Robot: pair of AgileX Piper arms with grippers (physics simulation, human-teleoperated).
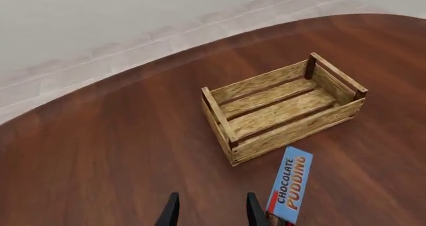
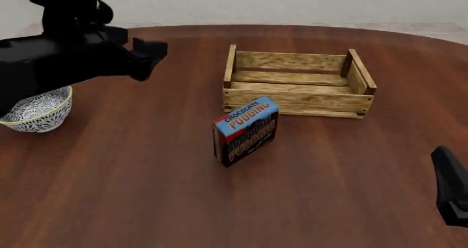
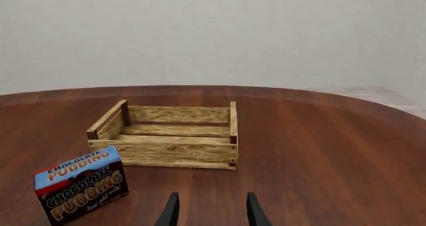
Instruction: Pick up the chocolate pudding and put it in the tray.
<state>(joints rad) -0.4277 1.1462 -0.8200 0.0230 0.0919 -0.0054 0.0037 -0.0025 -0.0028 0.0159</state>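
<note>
The chocolate pudding [image 2: 246, 131] stands upright on the table, dark brown with a blue top, just in front of the tray's left part. The tray [image 2: 296, 101] is a light-wood slatted crate, and nothing lies in it. My left gripper [image 1: 211, 213] is open and holds nothing; it hovers high at the left, with the pudding [image 1: 291, 185] beside one finger and the tray [image 1: 293, 131] beyond. My right gripper [image 3: 211, 213] is open and holds nothing, low at the near right. It faces the tray [image 3: 166, 152], with the pudding [image 3: 81, 183] off to one side.
A white-and-grey patterned bowl [image 2: 36, 111] sits at the table's left, partly under the left arm [image 2: 66, 56]. The right arm [image 2: 452, 188] shows at the near right edge. The round dark-wood table [image 2: 146, 193] ends in a curved far edge against a pale floor.
</note>
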